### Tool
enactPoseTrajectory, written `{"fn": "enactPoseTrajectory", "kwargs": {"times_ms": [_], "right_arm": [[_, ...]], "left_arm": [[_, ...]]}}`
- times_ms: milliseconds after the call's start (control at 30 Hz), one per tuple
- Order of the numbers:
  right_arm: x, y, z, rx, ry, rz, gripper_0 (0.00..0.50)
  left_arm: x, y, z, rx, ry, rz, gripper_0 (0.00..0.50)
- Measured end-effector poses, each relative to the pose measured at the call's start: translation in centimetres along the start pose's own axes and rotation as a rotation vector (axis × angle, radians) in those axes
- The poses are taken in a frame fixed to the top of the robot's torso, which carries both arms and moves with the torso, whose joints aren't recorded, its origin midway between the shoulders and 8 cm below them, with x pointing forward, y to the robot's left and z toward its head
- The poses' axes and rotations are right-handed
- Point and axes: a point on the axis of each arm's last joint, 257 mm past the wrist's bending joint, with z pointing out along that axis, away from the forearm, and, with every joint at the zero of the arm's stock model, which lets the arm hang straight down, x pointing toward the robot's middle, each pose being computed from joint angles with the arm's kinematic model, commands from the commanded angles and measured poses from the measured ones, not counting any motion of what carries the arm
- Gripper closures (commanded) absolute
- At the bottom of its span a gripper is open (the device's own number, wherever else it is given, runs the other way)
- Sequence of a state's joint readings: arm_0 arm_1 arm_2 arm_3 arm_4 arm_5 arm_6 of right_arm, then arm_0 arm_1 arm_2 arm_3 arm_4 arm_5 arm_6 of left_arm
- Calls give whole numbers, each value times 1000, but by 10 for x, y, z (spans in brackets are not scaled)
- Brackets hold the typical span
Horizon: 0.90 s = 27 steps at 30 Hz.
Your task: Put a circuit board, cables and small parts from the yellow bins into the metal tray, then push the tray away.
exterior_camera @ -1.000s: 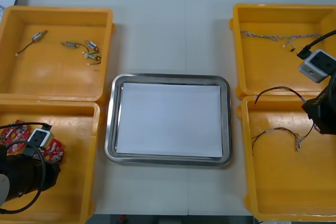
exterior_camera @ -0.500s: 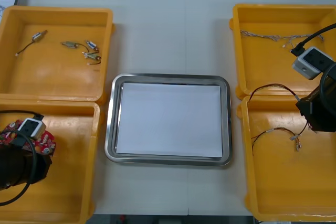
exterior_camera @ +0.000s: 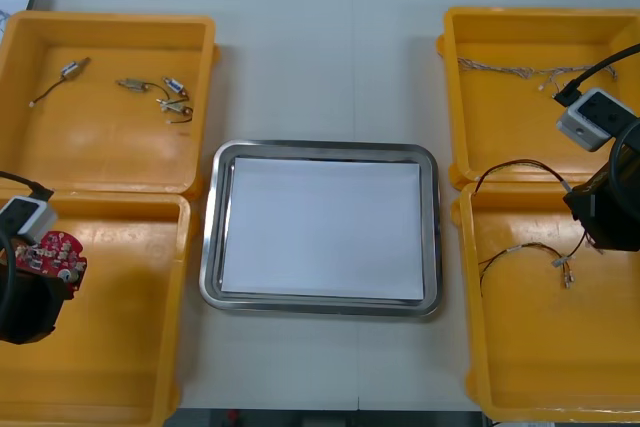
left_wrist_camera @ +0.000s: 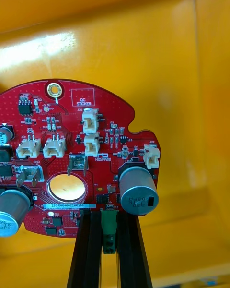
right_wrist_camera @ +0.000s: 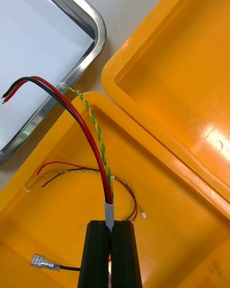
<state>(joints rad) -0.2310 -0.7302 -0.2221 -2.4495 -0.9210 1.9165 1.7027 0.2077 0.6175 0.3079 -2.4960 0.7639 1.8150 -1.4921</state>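
My left gripper is shut on the edge of a round red circuit board, holding it above the near-left yellow bin. In the front view the board sits at that bin's left edge, on my left gripper. My right gripper is shut on a bundle of red, black and yellow-green cables that arcs up over the near-right bin toward the metal tray. In the front view this cable curves left from my right gripper.
The metal tray, white inside, lies between the bins. The far-left bin holds small metal parts. A twisted cable lies in the far-right bin. Another thin cable rests on the near-right bin's floor.
My left gripper has risen with one red board and shifted left, out from the middle of the bin. My right gripper lifted its cable a little, then stayed still.
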Motion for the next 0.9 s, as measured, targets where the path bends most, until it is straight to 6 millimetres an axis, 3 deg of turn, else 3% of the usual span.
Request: {"fn": "enactPoseTrajectory", "kwargs": {"times_ms": [233, 667, 900], "right_arm": [[0, 0, 0, 0, 0, 0, 500], [0, 0, 0, 1, -1, 0, 500], [0, 0, 0, 1, -1, 0, 500]], "left_arm": [[-8, -14, -22, 35, 25, -267, 500], [-61, -28, -63, 68, -52, -71, 500], [-72, -50, -65, 74, -27, -224, 500]]}}
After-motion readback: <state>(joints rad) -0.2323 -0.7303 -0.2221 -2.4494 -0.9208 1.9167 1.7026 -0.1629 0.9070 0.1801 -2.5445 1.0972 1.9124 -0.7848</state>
